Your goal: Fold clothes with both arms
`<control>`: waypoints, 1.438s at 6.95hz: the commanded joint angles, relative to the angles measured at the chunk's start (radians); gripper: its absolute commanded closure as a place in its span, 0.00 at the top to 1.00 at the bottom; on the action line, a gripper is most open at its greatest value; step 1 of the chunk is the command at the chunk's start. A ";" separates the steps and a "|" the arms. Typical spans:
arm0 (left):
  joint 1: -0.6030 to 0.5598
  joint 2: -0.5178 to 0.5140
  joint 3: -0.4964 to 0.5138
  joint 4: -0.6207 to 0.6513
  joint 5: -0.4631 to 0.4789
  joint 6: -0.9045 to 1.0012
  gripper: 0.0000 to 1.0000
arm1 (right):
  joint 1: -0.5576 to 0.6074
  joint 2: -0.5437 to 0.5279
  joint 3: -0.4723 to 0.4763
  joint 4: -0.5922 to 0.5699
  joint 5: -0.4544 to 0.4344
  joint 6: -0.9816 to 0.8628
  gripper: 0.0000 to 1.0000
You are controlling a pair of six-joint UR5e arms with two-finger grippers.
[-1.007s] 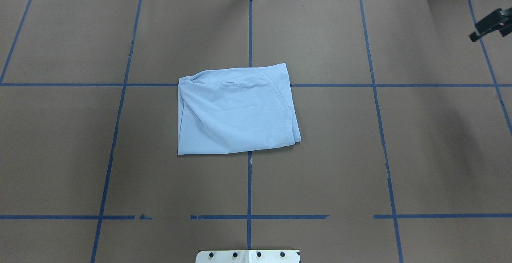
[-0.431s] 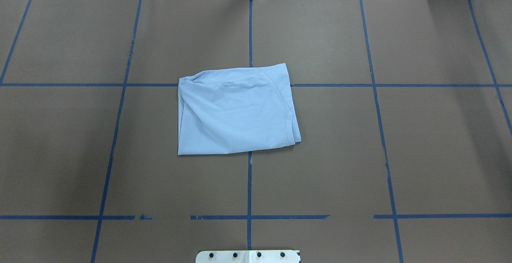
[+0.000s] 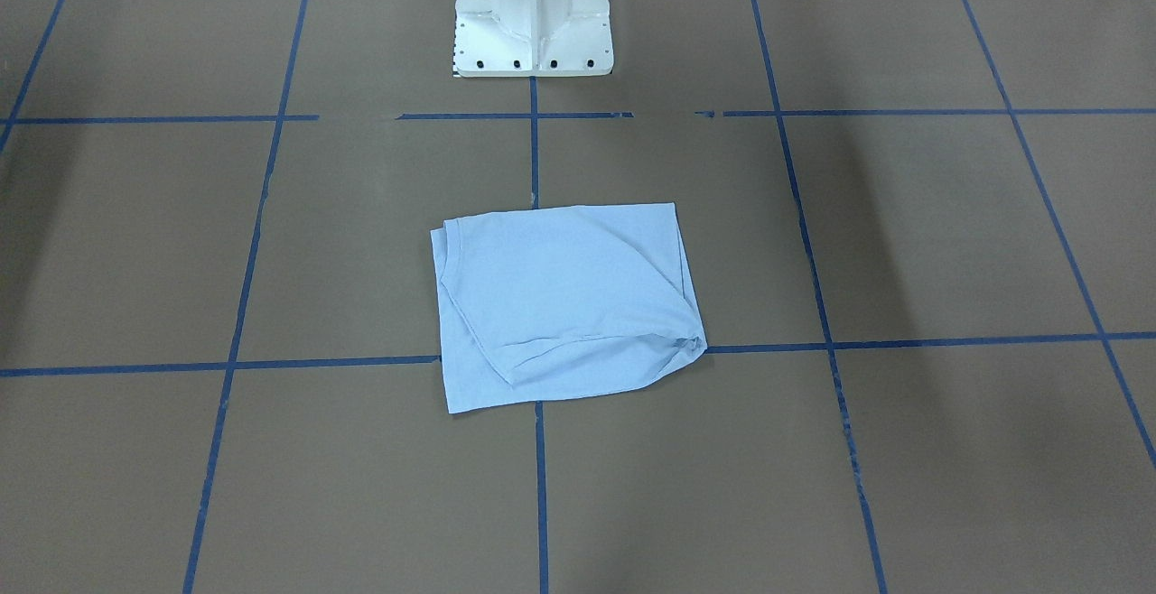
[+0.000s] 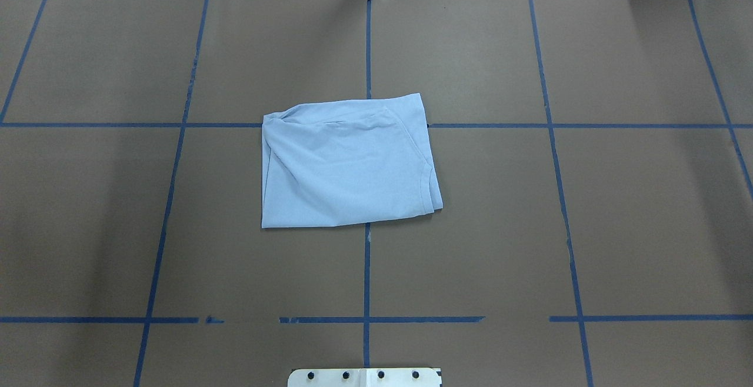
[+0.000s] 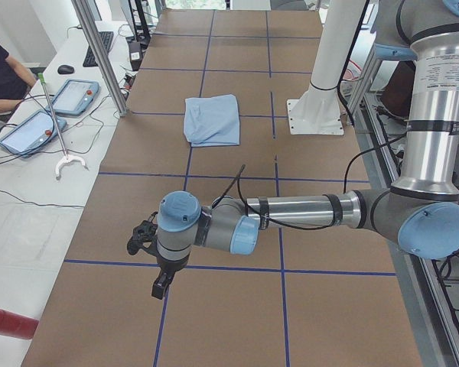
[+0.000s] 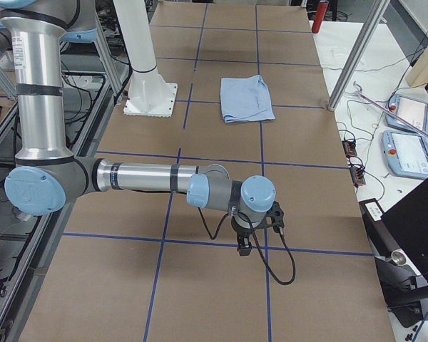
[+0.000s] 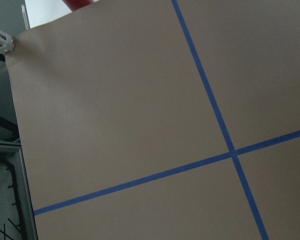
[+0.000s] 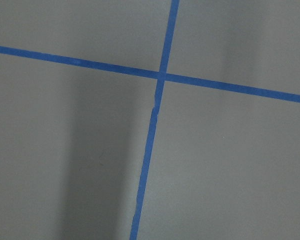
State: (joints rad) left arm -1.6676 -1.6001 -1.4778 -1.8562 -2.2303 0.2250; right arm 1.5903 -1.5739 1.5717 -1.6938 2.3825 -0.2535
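Note:
The pale light-blue T-shirt [image 4: 347, 163] lies folded into a rough rectangle at the table's middle, also seen in the front-facing view [image 3: 564, 301] and both side views [image 5: 213, 118] [image 6: 246, 98]. Its print and label are hidden. Neither arm shows in the overhead or front-facing view. My left gripper [image 5: 161, 287] hangs over the table's left end, far from the shirt. My right gripper [image 6: 244, 248] hangs over the right end, also far from it. I cannot tell whether either is open or shut. The right wrist view shows only brown paper and blue tape lines; the left also shows the table's edge.
The white pedestal base [image 3: 533, 7] stands at the robot's edge behind the shirt. An operator [image 5: 0, 73], teach pendants [image 5: 70, 95] and a red cylinder [image 5: 8, 321] are beside the table's far side. An aluminium post [image 6: 353, 57] rises there.
One second ago the right gripper showed at the overhead view's upper right edge; it has moved out of that view. The shirt has not moved.

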 commanded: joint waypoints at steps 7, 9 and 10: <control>0.131 0.097 -0.151 0.118 -0.157 -0.182 1.00 | 0.002 -0.011 -0.002 0.000 0.004 0.004 1.00; 0.131 0.106 -0.154 0.117 -0.157 -0.182 1.00 | 0.023 -0.014 0.037 0.000 0.004 0.057 1.00; 0.131 0.106 -0.156 0.117 -0.157 -0.182 1.00 | 0.023 -0.024 0.112 0.000 0.004 0.209 1.00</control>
State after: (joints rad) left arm -1.5371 -1.4958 -1.6321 -1.7394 -2.3864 0.0429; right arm 1.6082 -1.5897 1.6141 -1.6936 2.3869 -0.1801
